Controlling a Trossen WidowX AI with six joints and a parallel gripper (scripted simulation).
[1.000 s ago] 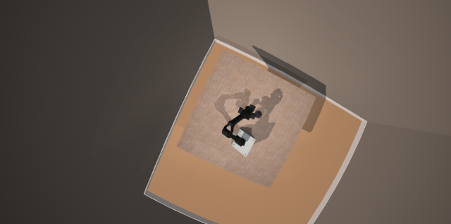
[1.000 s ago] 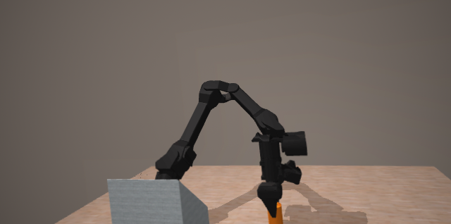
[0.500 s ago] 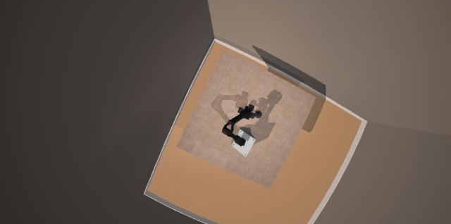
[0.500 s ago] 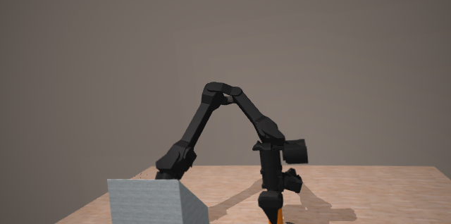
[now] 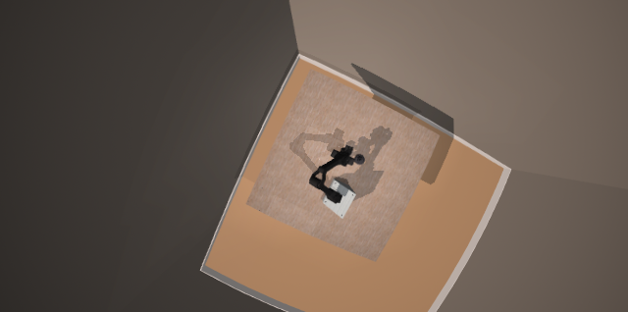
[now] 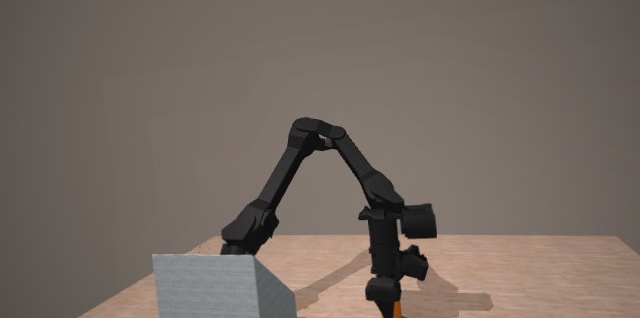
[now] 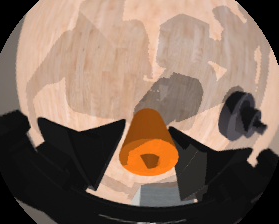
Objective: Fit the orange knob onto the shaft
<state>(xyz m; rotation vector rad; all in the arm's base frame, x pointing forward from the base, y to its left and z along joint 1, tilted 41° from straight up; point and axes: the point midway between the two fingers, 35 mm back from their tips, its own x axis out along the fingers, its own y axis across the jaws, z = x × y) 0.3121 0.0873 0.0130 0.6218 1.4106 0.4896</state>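
The orange knob (image 7: 149,165) (image 6: 398,310) stands upright on the wood surface, its hole facing up with a flat side showing in the wrist view. My gripper (image 7: 147,125) points down over it and is open, partly narrowed, with one finger on each side of the knob. A thin gap shows between the left finger and the knob; the right finger looks very near it. The dark round pedestal (image 7: 230,120) (image 5: 359,159) stands to the right in the wrist view, its shaft (image 7: 259,126) rising from it. The pedestal is out of view in the exterior view.
A grey block (image 6: 205,285) (image 7: 160,196) stands near the arm's base. A pale plate (image 5: 346,205) lies under the base in the top view. The wood tabletop (image 5: 314,219) bears arm shadows. A pale skirting board edges the orange floor (image 5: 432,234).
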